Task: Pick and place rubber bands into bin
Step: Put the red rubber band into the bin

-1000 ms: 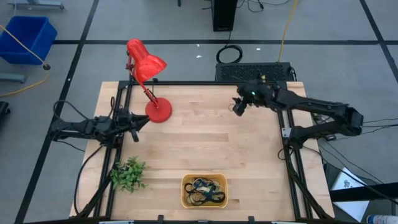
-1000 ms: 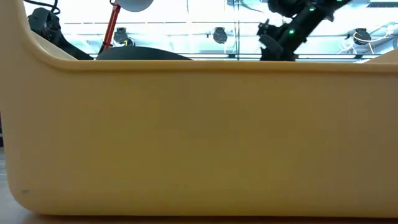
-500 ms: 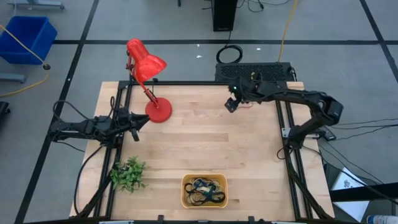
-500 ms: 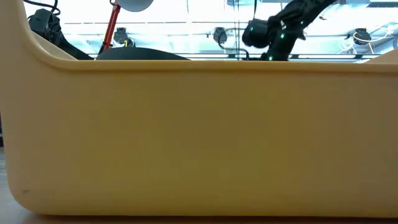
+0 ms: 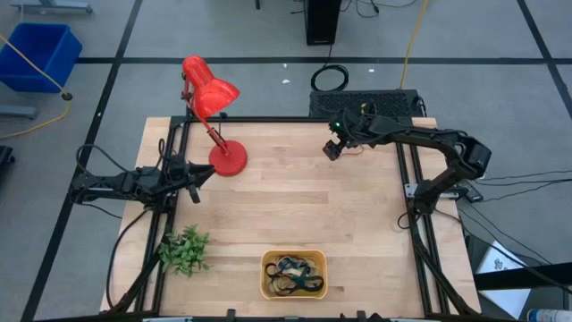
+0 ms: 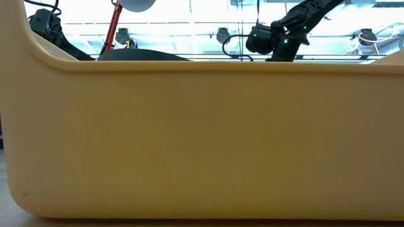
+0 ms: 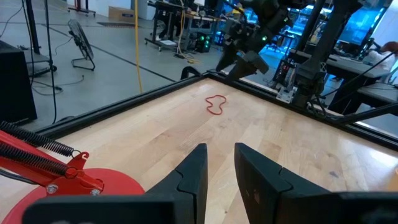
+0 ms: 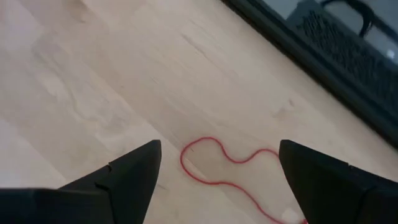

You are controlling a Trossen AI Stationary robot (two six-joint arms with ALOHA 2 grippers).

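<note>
Overhead view straight down on table (image 5: 295, 206), low view pressed against bin (image 6: 202, 139), both wrist views share red band (image 7: 216, 106)

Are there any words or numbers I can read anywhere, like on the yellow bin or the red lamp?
None can be read.
The bin: plain wall, no label showing.
The red lamp: no writing visible.
White sheet beside the table: any print is too small to read.

A robotics lab: a wooden desk (image 5: 295, 206) in a black metal frame (image 5: 420, 241) stands on grey taped flooring, with a blue crate (image 5: 40, 54) far left, a floor fan (image 7: 79, 43) and cluttered workbenches (image 7: 348, 56) beyond.
</note>
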